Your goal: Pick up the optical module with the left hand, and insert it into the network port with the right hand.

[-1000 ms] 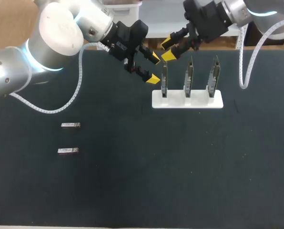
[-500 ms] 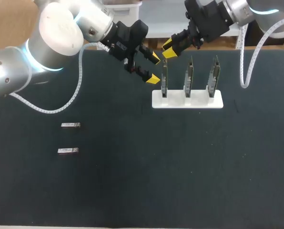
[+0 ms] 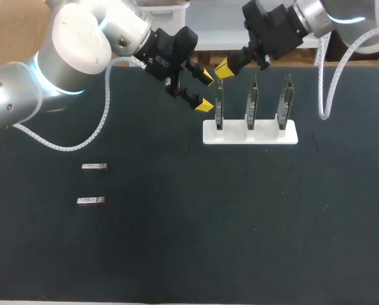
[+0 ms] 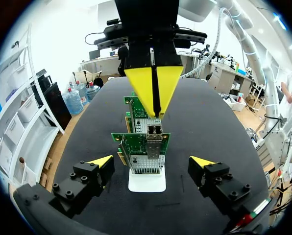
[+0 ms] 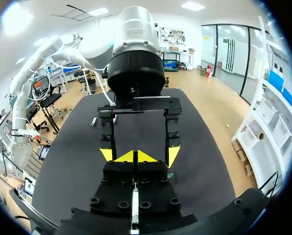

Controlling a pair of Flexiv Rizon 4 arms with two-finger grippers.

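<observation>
- Head view: our left tool (image 3: pixel 205 91) is spread beside the leftmost network card (image 3: pixel 219 105), and our right tool (image 3: pixel 224 68), pressed together, hangs above it. The optical modules (image 3: pixel 94 166) lie on the worktop (image 3: pixel 240 222), well apart from both.
- Left wrist view: that card stands ahead, between our spread fingers (image 4: pixel 101 162).
- Right wrist view: our tips meet.

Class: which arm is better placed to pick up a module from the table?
Likely left. The left gripper is open, and both modules lie on its side. The right gripper is shut above the rack.
</observation>
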